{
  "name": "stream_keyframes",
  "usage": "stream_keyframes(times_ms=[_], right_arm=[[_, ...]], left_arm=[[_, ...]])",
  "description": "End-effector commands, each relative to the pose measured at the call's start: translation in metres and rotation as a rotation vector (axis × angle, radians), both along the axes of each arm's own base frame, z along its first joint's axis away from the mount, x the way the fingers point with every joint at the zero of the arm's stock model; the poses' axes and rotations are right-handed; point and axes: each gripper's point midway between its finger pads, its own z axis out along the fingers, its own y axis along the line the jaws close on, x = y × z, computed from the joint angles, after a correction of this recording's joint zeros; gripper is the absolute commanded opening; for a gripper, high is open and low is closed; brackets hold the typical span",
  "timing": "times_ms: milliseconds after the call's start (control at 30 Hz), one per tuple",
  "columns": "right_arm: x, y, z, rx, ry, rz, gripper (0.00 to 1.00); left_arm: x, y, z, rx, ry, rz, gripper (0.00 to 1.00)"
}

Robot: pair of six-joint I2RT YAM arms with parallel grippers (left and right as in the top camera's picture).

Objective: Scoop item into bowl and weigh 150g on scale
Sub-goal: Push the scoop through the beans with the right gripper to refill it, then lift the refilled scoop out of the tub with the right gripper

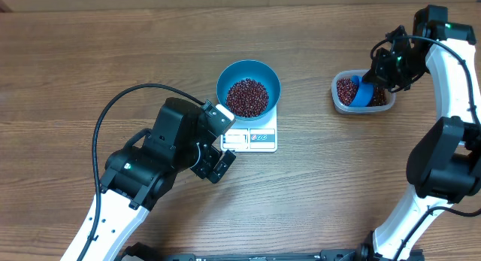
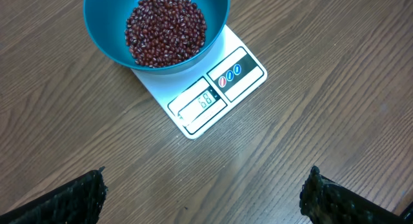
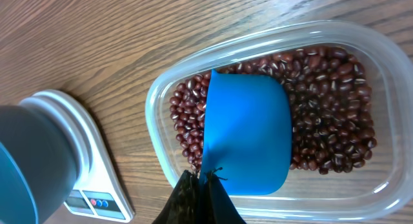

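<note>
Stock: dark red-brown beans (image 1: 247, 97), in two lots. One lot is heaped in the teal-blue bowl (image 1: 249, 67), which stands on the far end of the white scale (image 1: 256, 139). The other fills the clear plastic tub (image 1: 338, 92) at the far right of the bench (image 1: 90, 58).

Scale display: lit, with digits too small to read with certainty.

Right gripper (image 1: 383, 73): pinched tight on the rear edge of the bright-blue scoop (image 1: 364, 93). The scoop sits low in the tub over the beans. Whether it carries a load cannot be told.

Left gripper (image 1: 218, 165): spread wide and empty, hanging just near-left of the scale, looking down on the bowl.

Governing relation: the bowl lies to the left of the right gripper, well apart, with bare bench between tub and scale. The scoop's long axis runs from the gripper at the right toward its mouth at the left, so it already faces the bowl. The left arm is nearer the bowl, but only the right arm holds the tool.

Judgement: another load is probably being drawn, to be carried left.
</note>
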Motion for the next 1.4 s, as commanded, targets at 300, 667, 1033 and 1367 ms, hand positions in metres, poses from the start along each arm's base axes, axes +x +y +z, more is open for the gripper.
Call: stream_keyframes(times_ms=[300,667,1033,1367], right_arm=[[-0.001,0.000,0.001,0.074,-0.020,0.026,0.04],[-0.004,-0.016,0.002,0.086,-0.027,0.002,0.04],[-0.005,-0.021,0.012,0.192,-0.066,-0.005,0.04],[-0.004,-0.014,0.020,0.256,-0.104,0.026,0.04]], left_arm=[[0.002,-0.002,0.005,-0.011,-0.011,-0.012,0.99],[0.002,-0.002,0.005,-0.011,-0.011,-0.012,0.99],[0.002,-0.002,0.005,-0.011,-0.010,-0.012,0.99],[0.002,-0.002,0.005,-0.011,-0.011,-0.012,0.99]])
